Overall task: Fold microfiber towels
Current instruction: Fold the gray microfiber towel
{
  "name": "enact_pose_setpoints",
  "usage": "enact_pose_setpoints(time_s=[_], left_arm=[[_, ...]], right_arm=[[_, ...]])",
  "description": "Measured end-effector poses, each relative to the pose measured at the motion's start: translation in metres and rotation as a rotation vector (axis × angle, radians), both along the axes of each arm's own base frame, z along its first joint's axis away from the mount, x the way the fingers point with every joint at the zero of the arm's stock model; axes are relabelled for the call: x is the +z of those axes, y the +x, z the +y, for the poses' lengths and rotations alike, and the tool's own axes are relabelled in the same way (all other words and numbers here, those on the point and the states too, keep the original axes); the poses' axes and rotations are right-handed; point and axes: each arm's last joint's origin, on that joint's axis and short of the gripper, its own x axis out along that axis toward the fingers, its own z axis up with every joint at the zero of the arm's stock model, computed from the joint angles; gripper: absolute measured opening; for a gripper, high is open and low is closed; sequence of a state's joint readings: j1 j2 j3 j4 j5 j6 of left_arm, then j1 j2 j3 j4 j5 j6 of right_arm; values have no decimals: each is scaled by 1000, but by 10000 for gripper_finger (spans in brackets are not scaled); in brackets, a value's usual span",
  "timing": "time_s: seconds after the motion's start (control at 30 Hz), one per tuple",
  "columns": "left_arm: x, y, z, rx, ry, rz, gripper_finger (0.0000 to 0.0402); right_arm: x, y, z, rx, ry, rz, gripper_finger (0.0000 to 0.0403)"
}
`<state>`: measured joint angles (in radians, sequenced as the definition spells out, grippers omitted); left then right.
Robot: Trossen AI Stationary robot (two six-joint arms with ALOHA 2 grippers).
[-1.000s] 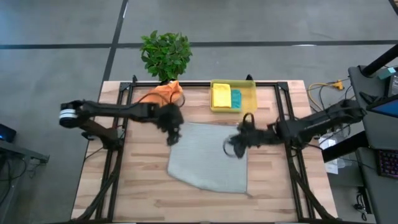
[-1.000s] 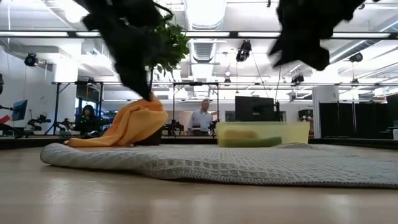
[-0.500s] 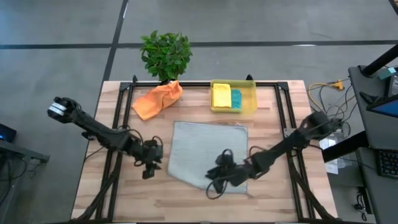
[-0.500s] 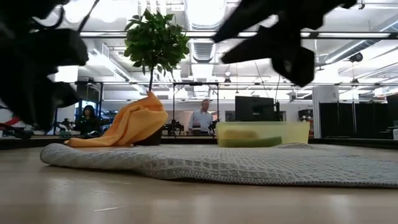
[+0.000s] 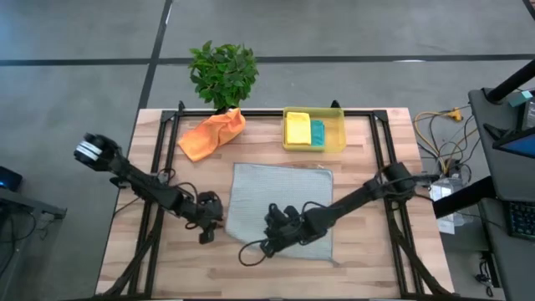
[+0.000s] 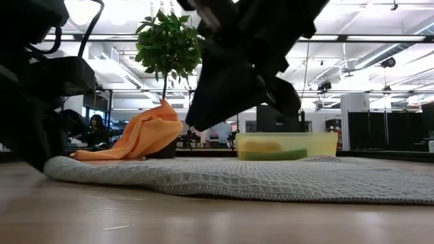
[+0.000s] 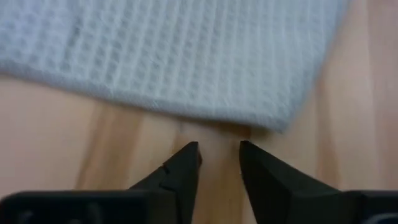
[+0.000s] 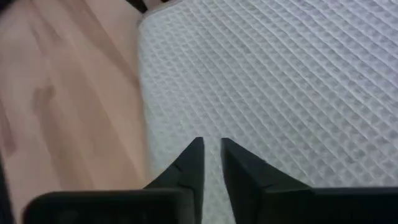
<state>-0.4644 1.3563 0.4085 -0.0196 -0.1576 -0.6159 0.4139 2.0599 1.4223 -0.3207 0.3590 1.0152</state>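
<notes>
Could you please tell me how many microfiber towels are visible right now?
4: a light grey waffle-weave towel spread mid-table, a crumpled orange towel by the plant, and folded yellow and teal towels inside the bin.

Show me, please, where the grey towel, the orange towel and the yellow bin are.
grey towel (image 5: 280,201): high view, middle of the flat cloth.
orange towel (image 5: 211,134): high view, centre of the crumpled heap.
yellow bin (image 5: 313,148): high view, its near rim.

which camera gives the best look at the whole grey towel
The high view: it shows the grey towel spread flat, all edges visible except where the right gripper covers it. The low view sees only its near edge; both wrist views show just patches of weave.
</notes>
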Motion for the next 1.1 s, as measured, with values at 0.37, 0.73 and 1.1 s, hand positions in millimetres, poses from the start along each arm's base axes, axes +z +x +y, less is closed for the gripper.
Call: enact_pose_setpoints(time_s=[0.37, 0.73, 1.1], left_arm=[[-11, 25, -14, -17, -78, -189, 14], [0, 32, -27, -183, -357, -254, 15], [20, 41, -32, -168, -503, -437, 15]], right_arm=[[-28, 3, -35, -102, 19, 105, 9], [-47, -5, -70, -200, 60, 169, 8], [-51, -3, -94, -251, 53, 196, 8]])
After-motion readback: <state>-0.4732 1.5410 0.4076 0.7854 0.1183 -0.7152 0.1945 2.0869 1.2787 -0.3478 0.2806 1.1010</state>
